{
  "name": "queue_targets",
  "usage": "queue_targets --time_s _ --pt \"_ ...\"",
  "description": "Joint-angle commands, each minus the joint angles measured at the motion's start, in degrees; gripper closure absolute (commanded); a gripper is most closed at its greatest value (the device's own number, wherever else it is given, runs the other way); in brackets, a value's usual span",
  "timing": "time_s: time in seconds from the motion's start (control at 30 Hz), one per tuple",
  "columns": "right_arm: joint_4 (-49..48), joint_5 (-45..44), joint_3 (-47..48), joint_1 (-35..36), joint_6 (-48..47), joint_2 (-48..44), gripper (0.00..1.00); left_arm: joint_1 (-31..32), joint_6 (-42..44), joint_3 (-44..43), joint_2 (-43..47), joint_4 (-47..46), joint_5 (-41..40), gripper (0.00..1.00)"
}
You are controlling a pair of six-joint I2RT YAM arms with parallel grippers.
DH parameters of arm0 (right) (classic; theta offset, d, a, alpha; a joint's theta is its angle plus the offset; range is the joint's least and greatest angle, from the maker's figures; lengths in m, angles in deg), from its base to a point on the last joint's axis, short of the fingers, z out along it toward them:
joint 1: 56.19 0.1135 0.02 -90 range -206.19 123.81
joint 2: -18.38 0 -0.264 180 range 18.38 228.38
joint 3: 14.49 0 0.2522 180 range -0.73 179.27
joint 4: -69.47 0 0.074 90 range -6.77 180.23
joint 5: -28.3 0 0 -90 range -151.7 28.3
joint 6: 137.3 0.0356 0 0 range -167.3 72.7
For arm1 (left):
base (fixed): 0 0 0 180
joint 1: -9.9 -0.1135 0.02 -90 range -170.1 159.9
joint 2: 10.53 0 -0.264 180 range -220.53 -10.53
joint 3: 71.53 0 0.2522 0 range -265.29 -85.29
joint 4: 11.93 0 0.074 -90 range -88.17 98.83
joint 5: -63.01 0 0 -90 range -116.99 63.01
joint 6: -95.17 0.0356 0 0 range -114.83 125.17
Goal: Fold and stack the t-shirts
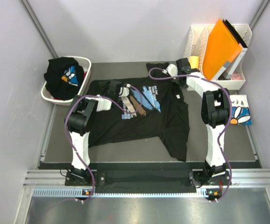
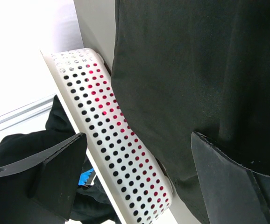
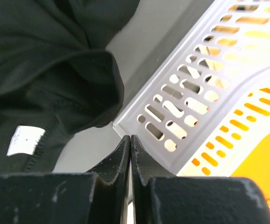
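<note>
A black t-shirt [image 1: 139, 116] with a blue, white and tan chest print lies spread on the table. My left gripper [image 1: 103, 86] hovers over its far left hem corner, next to the basket. In the left wrist view it [image 2: 139, 182] is open and empty, with the shirt [image 2: 195, 70] on the right. My right gripper [image 1: 183, 64] is at the shirt's far right corner. In the right wrist view it [image 3: 130, 142] is shut on nothing, beside the shirt's bunched edge [image 3: 46, 70] and white label [image 3: 25, 139]. A folded white tee [image 1: 240, 112] with a blue daisy print lies at the right. Another black tee [image 1: 60, 77] is heaped in the basket.
The white perforated laundry basket [image 1: 86, 65] stands at the far left and fills the gap between my left fingers [image 2: 116, 149]. A white slotted organizer [image 1: 195, 39] holding an orange folder [image 1: 221, 44] stands at the far right, close to my right gripper [image 3: 195, 93].
</note>
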Motion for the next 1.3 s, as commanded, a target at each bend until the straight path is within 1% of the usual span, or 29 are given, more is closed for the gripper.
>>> queue_targets --time_s 0.0,0.07,0.1,0.13,0.17,0.2,0.27,0.33,0.47,0.63,0.7,0.73,0.77,0.87,0.9,1.07,1.17,1.27 --pt "-1.1 -2.4 -2.3 -0.8 -1.9 -4.2 0.93 -0.3 -0.1 -0.2 -1.7 4.4 -0.4 0.02" --pt "-0.2 -0.8 -2.5 -0.9 -1.5 -4.7 0.8 -0.2 -0.1 -0.1 -1.4 4.3 -0.5 0.02" --pt "0.8 0.7 -2.1 -1.0 -1.3 -5.6 0.67 -0.3 -0.2 -0.2 -1.2 4.3 -0.6 0.02" --pt "3.0 2.1 -2.0 -1.1 -0.7 -6.2 0.61 -0.3 -0.2 -0.2 -0.8 4.3 -0.7 0.02" --pt "4.0 5.6 -2.0 -1.4 -0.2 -7.0 0.56 -0.2 -0.5 -0.2 -0.5 4.3 -0.7 0.02" --pt "5.2 8.0 -2.3 -1.5 0.0 -8.9 0.47 -0.3 -0.8 -0.2 -0.2 5.0 -0.5 0.02" --pt "8.2 12.7 -2.8 -1.7 0.7 -10.5 0.41 -0.2 -1.2 0.0 0.6 5.4 -0.3 0.02" --pt "9.0 15.9 -3.8 -1.6 1.3 -11.2 0.4 -0.2 -1.2 0.1 0.8 5.2 -0.2 0.02" --pt "7.0 18.1 -4.0 -1.7 3.3 -9.8 0.42 -0.1 -0.7 0.1 0.3 4.7 -0.6 0.02" --pt "10.5 23.0 1.1 -1.5 4.5 -6.3 0.51 -0.2 -0.2 0.0 0.5 4.5 -0.5 0.02" --pt "12.0 26.1 1.8 -1.4 3.9 -6.4 0.57 -0.1 -0.1 -0.3 0.6 4.5 -0.5 0.02" --pt "13.6 26.8 1.8 -1.5 2.6 -6.6 0.61 -0.2 -0.2 -0.4 0.7 4.5 -0.5 0.02" --pt "14.6 27.6 1.7 -1.5 1.9 -6.8 0.74 -0.1 -0.1 -0.5 0.7 4.6 -0.5 0.02" --pt "19.0 28.2 0.4 -1.5 -0.9 -7.6 0.99 -0.1 -0.4 -0.5 0.9 4.9 -0.5 0.02" --pt "19.6 28.0 -0.5 -1.5 -1.7 -8.2 1.0 -0.1 -0.5 -0.4 1.1 5.0 -0.5 0.02" --pt "18.9 26.8 -7.4 -2.8 -2.9 -10.1 1.0 -0.1 -0.7 0.3 1.2 5.1 -0.5 0.02" --pt "16.5 26.9 -10.0 -3.1 -2.1 -9.8 1.0 0.0 -0.7 0.2 1.2 5.0 -0.6 0.02" --pt "14.2 26.6 -10.4 -3.1 -0.9 -8.7 1.0 0.0 -0.7 0.6 1.6 5.1 -0.5 0.02"
